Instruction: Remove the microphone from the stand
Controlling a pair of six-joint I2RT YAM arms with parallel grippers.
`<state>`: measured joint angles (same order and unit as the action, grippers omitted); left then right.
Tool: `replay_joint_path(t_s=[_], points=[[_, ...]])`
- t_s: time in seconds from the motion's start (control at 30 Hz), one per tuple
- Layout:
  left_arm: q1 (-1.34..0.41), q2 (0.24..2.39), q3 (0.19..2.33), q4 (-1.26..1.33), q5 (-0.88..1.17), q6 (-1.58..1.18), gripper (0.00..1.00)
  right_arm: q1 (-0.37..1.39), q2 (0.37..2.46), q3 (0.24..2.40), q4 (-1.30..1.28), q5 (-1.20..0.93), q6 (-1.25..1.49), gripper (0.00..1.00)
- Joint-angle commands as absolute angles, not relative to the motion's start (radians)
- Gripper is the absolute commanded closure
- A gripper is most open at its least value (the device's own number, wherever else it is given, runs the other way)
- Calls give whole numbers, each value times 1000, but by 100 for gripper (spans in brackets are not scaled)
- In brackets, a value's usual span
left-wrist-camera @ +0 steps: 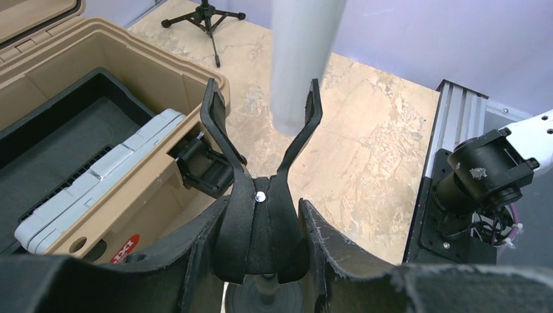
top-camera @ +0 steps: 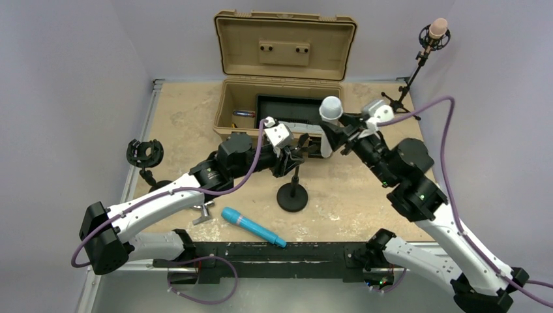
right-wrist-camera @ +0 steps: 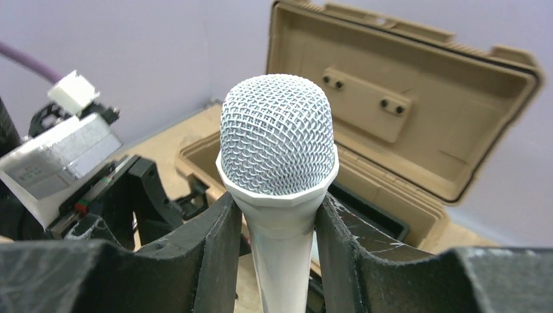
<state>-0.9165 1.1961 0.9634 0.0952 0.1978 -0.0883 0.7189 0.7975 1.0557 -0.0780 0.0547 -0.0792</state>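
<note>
Right end effector: you grip the microphone, above the stand.
Left end effector: you clamp the stand's clip.

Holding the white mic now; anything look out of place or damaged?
Nothing spilled or broken. A blue microphone lies loose on the table by its near edge. The pads on the left gripper look frayed.
</note>
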Motion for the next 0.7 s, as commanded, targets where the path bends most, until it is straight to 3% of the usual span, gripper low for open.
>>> replay_joint_path(t_s=[0.0, 0.17, 0.37, 0.43, 0.57, 0.67], points=[[-911, 1169, 980, 115, 178, -69, 100, 721, 718, 1032, -15, 256, 9, 100], [-912, 1161, 976, 113, 171, -64, 100, 719, 722, 1019, -132, 531, 247, 100], [-924, 1151, 972, 105, 148, -53, 100, 707, 866, 1024, -359, 693, 525, 100], [-931, 1143, 968, 102, 138, -44, 100, 657, 933, 1026, -406, 664, 580, 100], [-949, 1130, 966, 93, 117, -26, 100, 398, 1001, 952, -351, 377, 559, 100], [-958, 1123, 964, 86, 103, -18, 100, 300, 979, 884, -299, 240, 560, 100]])
